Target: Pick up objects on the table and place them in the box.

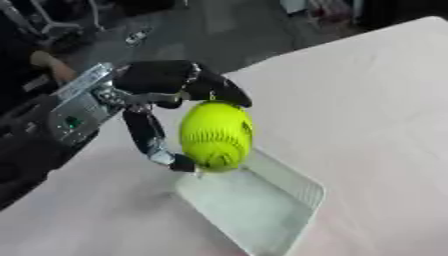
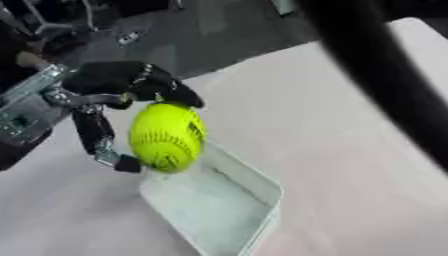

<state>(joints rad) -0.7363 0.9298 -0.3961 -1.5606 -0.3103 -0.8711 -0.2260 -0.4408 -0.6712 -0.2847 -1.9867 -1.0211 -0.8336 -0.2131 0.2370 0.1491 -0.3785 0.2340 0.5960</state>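
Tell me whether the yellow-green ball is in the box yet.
Not yet. The yellow-green stitched ball hangs above the pale rectangular box, held by the left hand.

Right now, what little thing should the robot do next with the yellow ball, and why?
Probably move the ball a little further over the box, then let go. The left hand has fingers and thumb curled round it, and it hangs above the box's far left edge, not its middle, so dropping now might hit the rim.

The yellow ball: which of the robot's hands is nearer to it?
Left. The left hand holds the yellow ball between fingers and thumb, over the box. The right hand shows clearly in neither view.
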